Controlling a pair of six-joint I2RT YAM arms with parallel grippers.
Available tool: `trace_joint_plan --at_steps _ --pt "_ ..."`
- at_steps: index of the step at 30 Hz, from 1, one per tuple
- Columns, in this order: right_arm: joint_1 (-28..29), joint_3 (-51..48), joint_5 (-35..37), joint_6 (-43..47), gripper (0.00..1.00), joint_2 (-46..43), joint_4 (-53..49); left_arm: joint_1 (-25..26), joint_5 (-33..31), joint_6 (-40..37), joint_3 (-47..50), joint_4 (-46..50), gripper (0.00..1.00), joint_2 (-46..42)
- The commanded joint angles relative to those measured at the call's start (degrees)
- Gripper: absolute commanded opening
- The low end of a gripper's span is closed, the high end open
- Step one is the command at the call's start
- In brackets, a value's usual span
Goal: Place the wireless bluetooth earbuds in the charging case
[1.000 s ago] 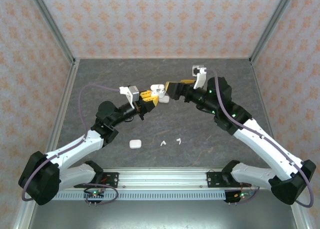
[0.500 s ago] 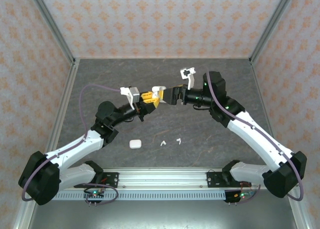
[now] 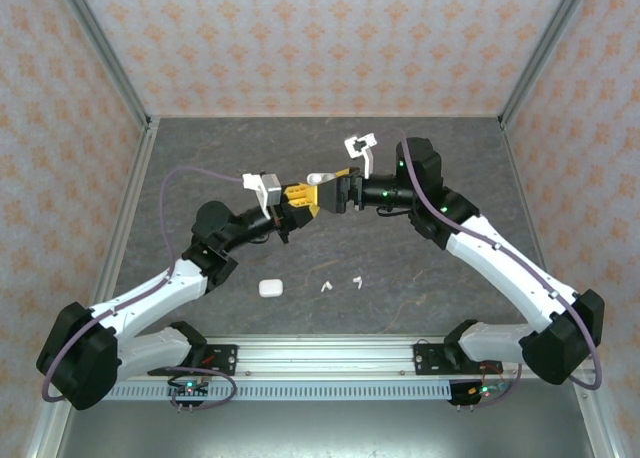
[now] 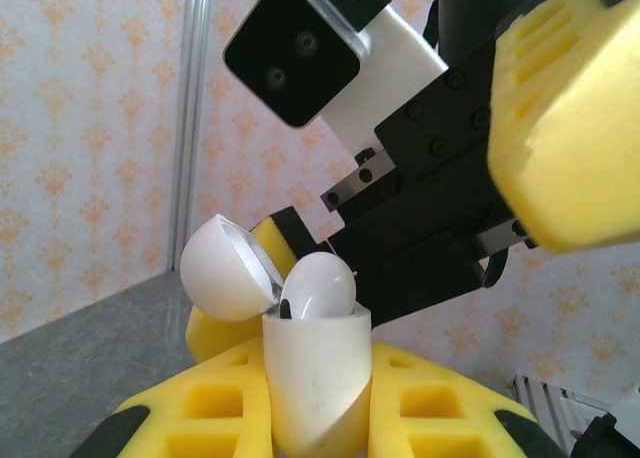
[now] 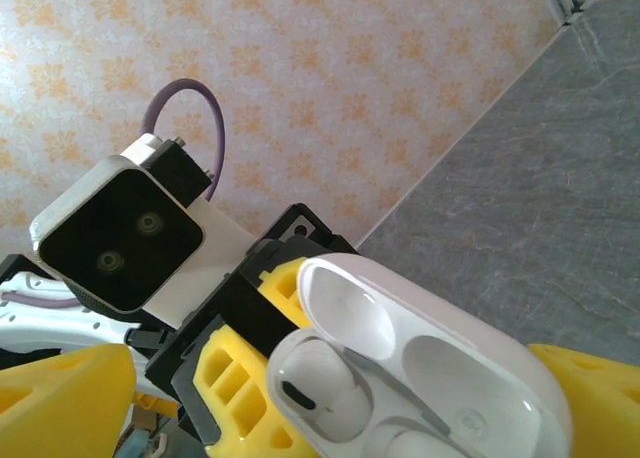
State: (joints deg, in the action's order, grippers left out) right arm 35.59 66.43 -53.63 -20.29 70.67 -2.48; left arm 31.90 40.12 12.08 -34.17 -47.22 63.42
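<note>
As my left gripper point(image 3: 299, 195) holds the open case point(image 4: 316, 378), one earbud point(image 4: 318, 286) is seated.
Now my right gripper point(image 3: 340, 190) spreads wide around it.

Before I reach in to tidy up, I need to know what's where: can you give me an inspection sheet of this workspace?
Surface: grey speckled table.
Job's things: open case held above the table, seated earbud in it; loose earbud and second loose earbud near the front; closed case to their left.
Clutter: nothing seen.
Grippers: left gripper shut on the open case; right gripper open, fingers either side of it.
Cables: purple cable looping off the left arm.
Surroundings: patterned walls, metal frame post.
</note>
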Motion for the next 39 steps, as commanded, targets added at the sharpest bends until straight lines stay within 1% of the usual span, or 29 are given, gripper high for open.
trace_joint_plan --at_steps 1,6,7,16,19,20,22,24,25,27,28,30,34,38,39 --pt "0.3 2.1 -1.8 2.6 0.96 -1.8 3.6 0.3 1.0 -1.0 -1.9 0.1 0.0 -1.0" --pt "0.3 1.2 -2.1 3.8 0.95 -2.6 3.6 0.3 0.3 -1.5 -2.1 1.3 0.0 -0.9" --pt "0.3 1.0 -1.8 4.1 0.95 -4.1 3.4 0.3 0.1 -1.4 -2.1 1.5 0.0 -0.9" --pt "0.3 -1.6 1.7 5.9 0.96 -7.5 0.6 0.3 -0.9 -1.4 -2.3 2.3 0.0 -0.3" --pt "0.2 -0.4 7.1 7.8 0.96 -8.0 -5.0 0.3 -1.6 -1.1 -2.5 3.5 0.0 -0.5" --pt "0.1 0.1 10.3 8.2 0.97 -8.3 -7.6 0.3 -2.4 -1.2 -2.9 5.1 0.0 -0.6" --pt "-0.5 0.9 18.1 8.4 0.99 -9.2 -12.1 0.3 -3.8 -1.6 -3.4 9.0 0.0 -1.0" --pt "-1.4 1.2 28.1 8.2 0.99 -10.1 -16.5 0.3 -6.0 -1.0 -3.4 13.0 0.0 -1.2" --pt "-1.9 0.9 31.6 7.9 0.99 -10.6 -17.7 0.3 -6.9 -0.4 -3.2 14.8 0.0 -1.1" --pt "-2.9 -0.6 38.6 6.9 0.99 -11.5 -19.3 0.3 -11.1 2.1 -2.5 18.7 0.0 -0.5" --pt "-3.3 -1.6 41.0 6.2 0.99 -11.9 -19.5 0.3 -12.4 3.2 -2.1 20.0 0.0 0.1" --pt "-4.1 -3.8 44.2 4.5 0.99 -12.7 -19.4 0.3 -14.3 6.0 -1.2 22.0 0.0 1.8" --pt "-4.7 -7.2 45.8 2.5 0.99 -13.5 -18.3 0.3 -16.8 11.7 -1.3 24.1 0.0 7.8" --pt "-4.6 -8.7 46.8 1.6 0.99 -13.4 -18.5 0.3 -15.8 18.2 -4.0 23.2 0.0 17.4" --pt "-4.6 -9.0 47.1 1.6 0.99 -13.4 -18.7 0.3 -15.3 21.1 -4.7 22.3 0.0 19.8"
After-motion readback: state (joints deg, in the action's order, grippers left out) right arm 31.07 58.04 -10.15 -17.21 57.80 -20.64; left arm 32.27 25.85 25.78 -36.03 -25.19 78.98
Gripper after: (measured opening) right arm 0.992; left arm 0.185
